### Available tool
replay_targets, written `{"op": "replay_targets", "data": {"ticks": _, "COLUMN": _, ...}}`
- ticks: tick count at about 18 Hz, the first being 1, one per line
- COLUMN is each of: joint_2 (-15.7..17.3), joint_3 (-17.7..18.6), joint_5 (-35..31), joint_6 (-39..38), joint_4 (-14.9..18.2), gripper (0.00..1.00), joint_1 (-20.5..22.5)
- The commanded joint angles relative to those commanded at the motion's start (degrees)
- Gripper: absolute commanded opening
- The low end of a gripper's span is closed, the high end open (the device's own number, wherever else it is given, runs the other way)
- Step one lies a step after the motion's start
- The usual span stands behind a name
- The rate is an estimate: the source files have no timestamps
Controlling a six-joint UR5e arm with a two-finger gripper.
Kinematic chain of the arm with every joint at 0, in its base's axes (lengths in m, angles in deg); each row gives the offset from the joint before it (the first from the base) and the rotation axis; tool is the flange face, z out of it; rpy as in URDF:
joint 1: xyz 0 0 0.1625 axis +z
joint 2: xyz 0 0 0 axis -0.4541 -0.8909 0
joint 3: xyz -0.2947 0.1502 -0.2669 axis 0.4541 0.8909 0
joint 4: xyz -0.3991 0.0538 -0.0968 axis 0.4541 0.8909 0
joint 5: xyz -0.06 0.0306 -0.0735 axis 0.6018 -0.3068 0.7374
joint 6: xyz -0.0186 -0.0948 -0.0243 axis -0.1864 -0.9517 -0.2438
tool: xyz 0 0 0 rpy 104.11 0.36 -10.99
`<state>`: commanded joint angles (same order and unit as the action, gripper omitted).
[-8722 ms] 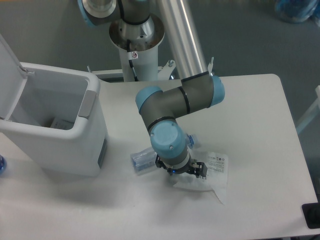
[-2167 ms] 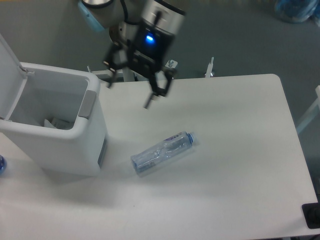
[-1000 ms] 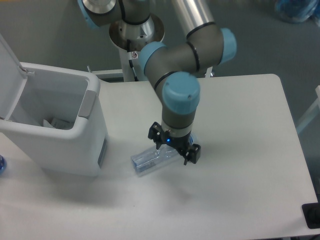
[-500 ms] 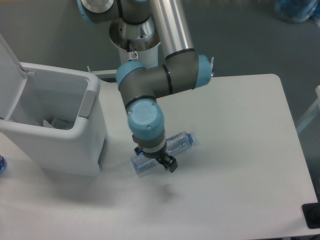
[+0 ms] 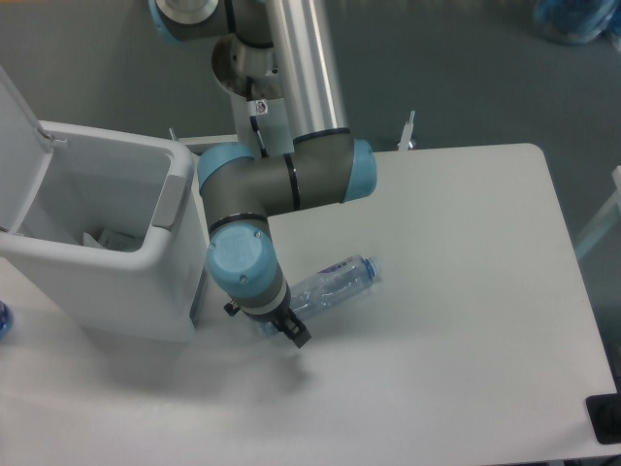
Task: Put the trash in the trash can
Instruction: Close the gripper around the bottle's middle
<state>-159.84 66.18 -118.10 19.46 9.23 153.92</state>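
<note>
The clear crushed bottle [image 5: 335,282] with its blue cap [image 5: 371,264] lies on the white table, cap end pointing right. Its left end is hidden under my wrist. My gripper [image 5: 265,323] hangs low over that hidden end, close beside the trash can; one black finger [image 5: 297,335] shows at the lower right and a bit of the other at the left, spread apart, so it looks open. The trash can [image 5: 175,199] is a white bin at the left with its lid [image 5: 15,126] raised. A whitish bag [image 5: 109,239] lies inside it.
The robot's base column [image 5: 262,73] stands behind the table. A blue object [image 5: 3,318] shows at the left edge and a black object [image 5: 604,417] at the bottom right corner. The bin's side wall is right next to my wrist.
The bag has left the table and lies in the bin. Over the last second my gripper slid left along the bottle, from its middle to its left end. The bottle has not moved.
</note>
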Motion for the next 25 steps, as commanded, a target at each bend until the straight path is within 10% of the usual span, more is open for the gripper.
{"op": "replay_targets", "data": {"ticks": 5, "joint_2": -1.41, "joint_3": -0.44, "joint_5": -1.57, "joint_6": 0.00, "joint_4": 0.00, "gripper": 0.99, "joint_1": 0.00}}
{"op": "replay_targets", "data": {"ticks": 11, "joint_2": -2.38, "joint_3": -0.70, "joint_5": -5.01, "joint_6": 0.09, "joint_4": 0.53, "gripper": 0.64, "joint_1": 0.09}}
{"op": "replay_targets", "data": {"ticks": 25, "joint_2": -0.71, "joint_3": -8.43, "joint_5": -0.28, "joint_6": -0.62, "joint_4": 0.00, "gripper": 0.62, "joint_1": 1.58}}
